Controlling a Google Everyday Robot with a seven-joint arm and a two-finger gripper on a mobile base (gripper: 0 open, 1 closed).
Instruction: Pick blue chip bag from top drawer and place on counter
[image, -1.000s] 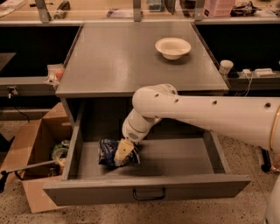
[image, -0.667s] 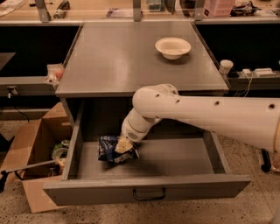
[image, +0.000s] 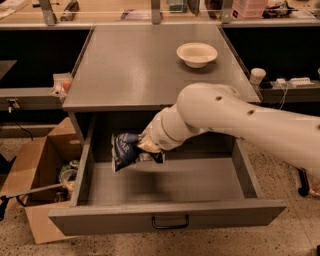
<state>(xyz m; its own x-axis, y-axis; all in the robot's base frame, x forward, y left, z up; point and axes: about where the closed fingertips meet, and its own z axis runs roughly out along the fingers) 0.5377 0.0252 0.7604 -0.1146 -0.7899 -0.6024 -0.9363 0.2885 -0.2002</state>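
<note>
Half the job looks done: the hand is clamped on the blue chip bag, which hangs clear of the floor of the open top drawer, towards its left side and just below the front edge of the tabletop. What remains (as I judge it) is carrying the bag up onto that grey surface, where a white bowl sits far right. The bag is dark blue crinkled foil with white markings, crumpled at the grip.

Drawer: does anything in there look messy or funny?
Nothing is spilled or broken. The only odd sight: the crumpled bag hangs above the drawer floor, left of centre, clamped in the gripper.
</note>
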